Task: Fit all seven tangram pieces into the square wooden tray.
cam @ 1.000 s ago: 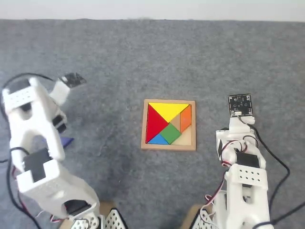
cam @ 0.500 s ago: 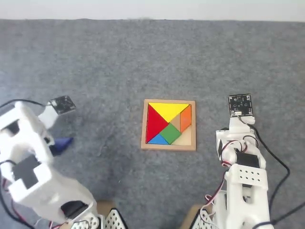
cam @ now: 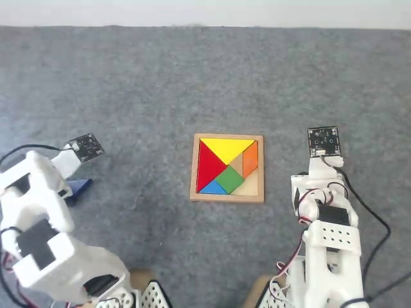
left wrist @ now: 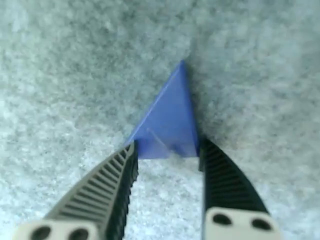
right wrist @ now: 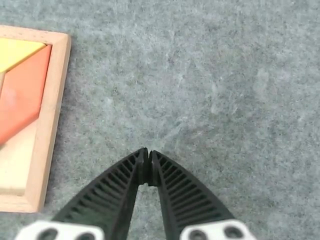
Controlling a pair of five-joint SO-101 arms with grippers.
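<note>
Here, the left claw (left wrist: 166, 145) brackets the blue triangle (left wrist: 170, 112).

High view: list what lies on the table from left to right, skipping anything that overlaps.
blue triangle → square wooden tray, pieces inside → right arm

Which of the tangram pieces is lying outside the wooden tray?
The dark blue triangle, on the carpet between the fingers of the left gripper; the other pieces sit inside the tray.
</note>
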